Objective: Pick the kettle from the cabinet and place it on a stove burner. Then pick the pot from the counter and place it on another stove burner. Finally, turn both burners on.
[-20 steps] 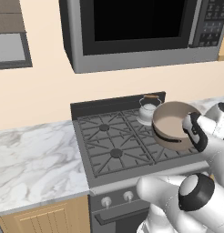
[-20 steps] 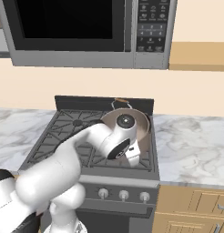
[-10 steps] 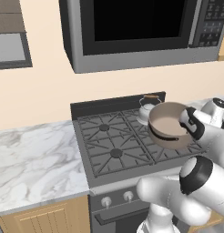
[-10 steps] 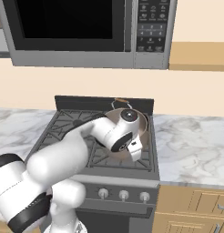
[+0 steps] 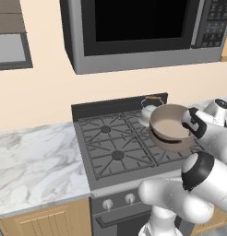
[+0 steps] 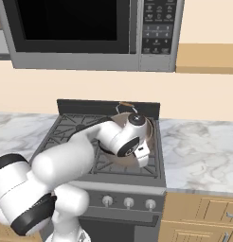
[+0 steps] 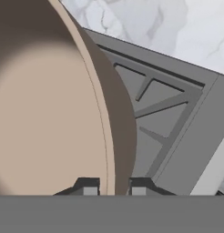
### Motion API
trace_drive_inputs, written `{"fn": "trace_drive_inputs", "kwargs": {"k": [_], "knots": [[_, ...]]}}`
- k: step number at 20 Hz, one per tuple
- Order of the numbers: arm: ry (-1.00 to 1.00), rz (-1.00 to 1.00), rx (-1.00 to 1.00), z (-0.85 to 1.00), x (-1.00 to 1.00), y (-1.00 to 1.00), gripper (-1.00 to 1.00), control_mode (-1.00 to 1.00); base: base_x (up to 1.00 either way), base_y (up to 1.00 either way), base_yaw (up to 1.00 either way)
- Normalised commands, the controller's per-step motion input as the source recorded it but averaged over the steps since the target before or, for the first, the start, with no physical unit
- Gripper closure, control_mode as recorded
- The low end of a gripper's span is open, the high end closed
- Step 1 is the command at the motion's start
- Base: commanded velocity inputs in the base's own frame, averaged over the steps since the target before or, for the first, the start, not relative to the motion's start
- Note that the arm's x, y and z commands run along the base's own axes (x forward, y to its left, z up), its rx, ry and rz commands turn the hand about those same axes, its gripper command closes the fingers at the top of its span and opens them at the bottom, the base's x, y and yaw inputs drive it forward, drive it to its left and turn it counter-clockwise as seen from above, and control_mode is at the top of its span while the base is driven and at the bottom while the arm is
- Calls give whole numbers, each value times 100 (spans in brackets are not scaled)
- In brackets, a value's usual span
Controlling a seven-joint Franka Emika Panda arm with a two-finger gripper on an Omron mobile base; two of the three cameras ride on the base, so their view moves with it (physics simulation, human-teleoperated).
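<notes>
No brand or label can be read anywhere; the microwave (image 5: 147,32) has a keypad of small pale buttons on its right side, too small to make out. Going from left to right in the left base view: a strip of dark-framed cabinet (image 5: 11,39) sits high on the cream wall, below it the counter (image 5: 34,161) of white stone with grey veining runs over light wooden fronts, then comes the dark grey stove (image 5: 120,147) with cast grates and round knobs on its front panel, and the grey microwave hangs above it. On the back right burner stands the kettle (image 5: 148,108), silvery with a brown bar on its arched handle. Just in front of it the pot (image 5: 170,126), taupe outside and beige inside, is held above the right-hand grates, tilted slightly. The gripper (image 7: 113,187) has its two dark fingers closed on the pot's rim, one inside the wall and one outside, as the hand view shows. In the right base view more veined counter continues right of the stove, with a tan wooden cabinet above it
</notes>
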Motion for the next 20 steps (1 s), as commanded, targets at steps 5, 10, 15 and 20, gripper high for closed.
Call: {"fn": "trace_drive_inputs", "kwargs": {"k": [5,10,15,20], "knots": [[0,1,0,-9,6,0,100,-100,0,0,0],[0,0,0,-1,0,0,100,-100,0,0,0],[0,0,0,0,0,0,-100,-100,0,0,0],[-1,0,0,0,0,0,-100,-100,0,0,0]]}}
